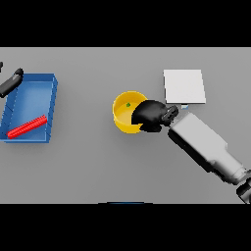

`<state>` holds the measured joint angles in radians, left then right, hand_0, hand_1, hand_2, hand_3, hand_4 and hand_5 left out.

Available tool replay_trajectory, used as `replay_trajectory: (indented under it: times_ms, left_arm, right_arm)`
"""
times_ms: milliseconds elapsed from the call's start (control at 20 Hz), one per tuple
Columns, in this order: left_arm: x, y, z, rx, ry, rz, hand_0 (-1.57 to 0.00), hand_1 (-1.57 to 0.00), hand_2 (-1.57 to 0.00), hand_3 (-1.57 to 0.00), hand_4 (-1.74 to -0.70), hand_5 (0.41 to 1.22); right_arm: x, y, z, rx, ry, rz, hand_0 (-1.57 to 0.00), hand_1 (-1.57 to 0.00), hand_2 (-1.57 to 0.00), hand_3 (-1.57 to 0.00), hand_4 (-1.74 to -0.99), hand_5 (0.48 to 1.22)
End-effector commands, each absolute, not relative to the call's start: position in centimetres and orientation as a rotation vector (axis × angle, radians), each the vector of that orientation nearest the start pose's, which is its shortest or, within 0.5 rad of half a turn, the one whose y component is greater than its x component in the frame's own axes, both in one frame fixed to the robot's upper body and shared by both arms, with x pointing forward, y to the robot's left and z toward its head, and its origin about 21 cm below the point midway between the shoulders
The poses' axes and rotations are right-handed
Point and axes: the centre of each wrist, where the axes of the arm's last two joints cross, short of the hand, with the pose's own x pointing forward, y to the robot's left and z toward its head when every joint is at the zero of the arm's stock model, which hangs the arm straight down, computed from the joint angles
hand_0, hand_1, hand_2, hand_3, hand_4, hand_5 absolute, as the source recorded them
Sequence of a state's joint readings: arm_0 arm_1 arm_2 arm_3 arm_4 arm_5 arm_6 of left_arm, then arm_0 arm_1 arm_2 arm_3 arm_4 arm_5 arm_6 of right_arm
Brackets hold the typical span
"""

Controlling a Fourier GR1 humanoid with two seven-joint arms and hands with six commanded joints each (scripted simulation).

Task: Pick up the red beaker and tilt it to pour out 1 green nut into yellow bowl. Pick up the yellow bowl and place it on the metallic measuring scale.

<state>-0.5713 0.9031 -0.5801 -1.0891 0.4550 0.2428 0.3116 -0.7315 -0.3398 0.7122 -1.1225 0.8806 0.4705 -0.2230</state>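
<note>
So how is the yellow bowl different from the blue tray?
The yellow bowl is round, while the blue tray is a long box shape. The bowl holds a tiny green nut; the tray holds a red beaker lying on its side. The right hand is at the bowl's rim, while the left hand shows at the tray's far corner. Both are open on top and sit on the grey table.
</note>
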Motion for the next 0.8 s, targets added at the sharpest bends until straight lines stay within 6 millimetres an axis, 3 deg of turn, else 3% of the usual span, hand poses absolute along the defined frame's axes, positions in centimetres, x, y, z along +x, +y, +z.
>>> replay_trajectory:
  times_ms: [0, 350, 750]
  left_arm:
    - [35.1, 35.8, 10.2, 0.577, -1.136, -0.396, 0.00, 0.00, 0.00, 0.00, -0.72, 0.695]
    - [35.2, 35.6, 9.9, 0.586, -1.127, -0.410, 0.00, 0.00, 0.00, 0.00, -0.72, 0.688]
    - [35.1, 35.4, 10.4, 0.589, -1.138, -0.407, 0.00, 0.00, 0.00, 0.00, -0.72, 0.698]
  right_arm:
    - [35.7, -12.2, 6.1, -0.338, -1.238, 2.154, -1.53, -1.53, -1.33, -1.32, -1.727, 1.211]
    - [35.8, -13.8, 10.4, -0.399, -1.279, 2.074, -1.56, -1.56, -1.43, -1.21, -1.738, 1.219]
    - [36.1, -16.0, 12.9, -0.569, -1.298, 1.983, -1.56, -1.57, -1.51, -1.15, -1.741, 1.220]
